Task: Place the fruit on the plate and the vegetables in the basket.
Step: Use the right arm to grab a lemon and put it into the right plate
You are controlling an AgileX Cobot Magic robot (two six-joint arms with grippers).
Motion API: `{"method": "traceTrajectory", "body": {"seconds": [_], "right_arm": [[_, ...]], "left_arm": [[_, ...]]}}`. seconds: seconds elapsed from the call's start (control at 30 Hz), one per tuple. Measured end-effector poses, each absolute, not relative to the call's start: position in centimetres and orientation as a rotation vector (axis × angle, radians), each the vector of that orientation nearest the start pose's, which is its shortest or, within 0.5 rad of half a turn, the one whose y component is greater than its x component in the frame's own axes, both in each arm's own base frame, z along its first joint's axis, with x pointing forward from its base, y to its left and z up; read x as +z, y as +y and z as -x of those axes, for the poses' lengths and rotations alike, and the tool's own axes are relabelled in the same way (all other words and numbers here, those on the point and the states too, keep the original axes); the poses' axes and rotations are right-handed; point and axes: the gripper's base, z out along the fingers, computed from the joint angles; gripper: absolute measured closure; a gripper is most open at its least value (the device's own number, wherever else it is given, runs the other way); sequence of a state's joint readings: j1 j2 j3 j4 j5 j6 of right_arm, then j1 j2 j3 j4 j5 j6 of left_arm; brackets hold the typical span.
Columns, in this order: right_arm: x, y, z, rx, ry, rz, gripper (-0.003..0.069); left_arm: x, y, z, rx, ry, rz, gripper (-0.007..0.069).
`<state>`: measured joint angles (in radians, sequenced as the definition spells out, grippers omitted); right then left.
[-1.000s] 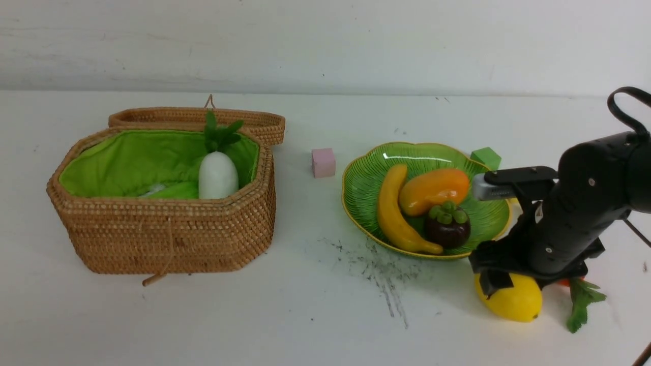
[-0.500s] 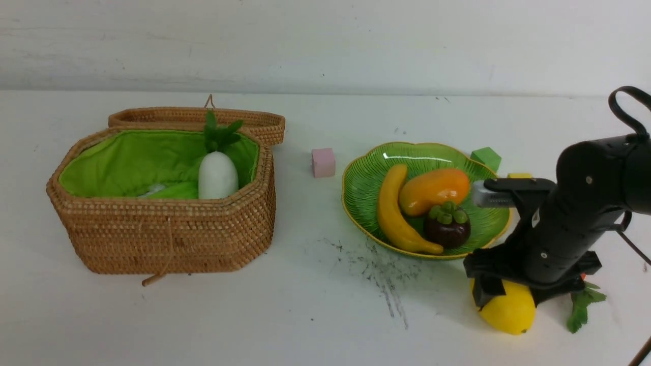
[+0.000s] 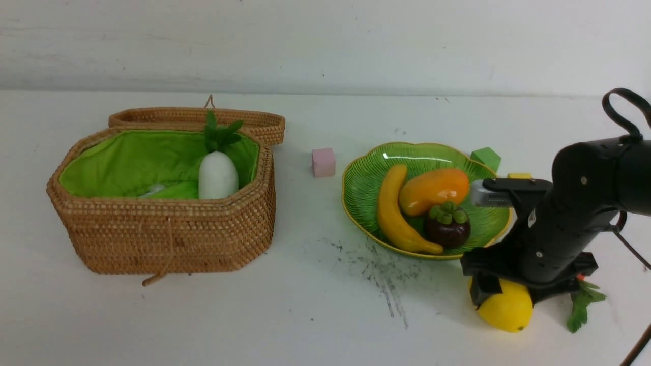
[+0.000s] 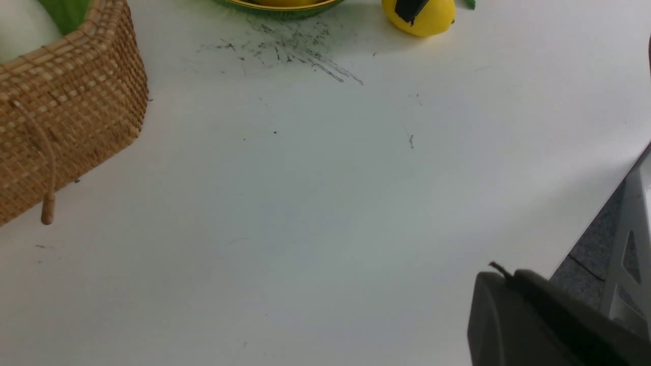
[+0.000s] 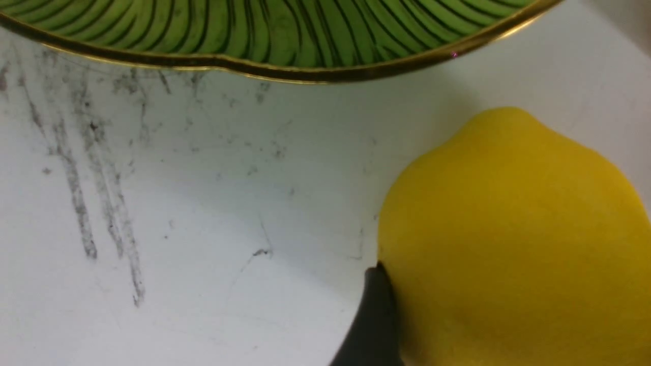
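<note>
A: Where is the right gripper [image 3: 504, 297]?
B: Down over the lemon [image 3: 503, 312]. One finger [image 5: 374, 315] touches its side and the other is hidden, so its grip cannot be told. The lemon lies on the table [image 3: 325, 305], with the plate [image 3: 363, 188] at its eleven o'clock.
A: The step?
B: Seemingly the grasp. Next comes a firm close and a lift over the rim. A second ago the gripper stood higher.
</note>
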<state>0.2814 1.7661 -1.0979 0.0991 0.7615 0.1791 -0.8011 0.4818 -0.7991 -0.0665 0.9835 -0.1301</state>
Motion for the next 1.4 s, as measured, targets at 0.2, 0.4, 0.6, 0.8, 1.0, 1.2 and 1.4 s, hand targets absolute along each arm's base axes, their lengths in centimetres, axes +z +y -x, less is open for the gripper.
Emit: {"method": "traceTrajectory", "body": {"seconds": [0.2, 0.4, 0.6, 0.8, 1.0, 1.2, 1.4], "right_arm": [[18.9, 9.8, -31.8, 0.187, 2.931, 0.058, 0.007], [20.8, 9.5, -30.7, 0.195, 2.919, 0.06, 0.0074], [24.3, 9.5, -29.8, 0.253, 2.836, 0.047, 0.0074], [28.0, 10.4, -32.5, 0.372, 2.519, 0.031, 0.0074], [27.3, 12.0, -36.0, 0.398, 2.378, 0.09, 0.0074], [25.7, 12.7, -37.5, 0.346, 2.383, 0.214, 0.0067], [25.8, 12.7, -37.7, 0.337, 2.357, 0.223, -0.0019]], "left_arm": [[35.7, -5.1, -4.2, -0.612, 2.093, -0.722, 0.0621], [35.7, -5.1, -4.2, -0.612, 2.093, -0.722, 0.0622], [35.7, -5.1, -4.2, -0.612, 2.093, -0.722, 0.0623], [36.0, -5.2, -4.3, -0.624, 2.064, -0.71, 0.0624], [36.5, -5.4, -4.5, -0.65, 1.999, -0.685, 0.0624], [36.5, -5.4, -4.5, -0.663, 2.0, -0.683, 0.0624], [36.5, -5.5, -4.4, -0.673, 2.003, -0.682, 0.0623]]}}
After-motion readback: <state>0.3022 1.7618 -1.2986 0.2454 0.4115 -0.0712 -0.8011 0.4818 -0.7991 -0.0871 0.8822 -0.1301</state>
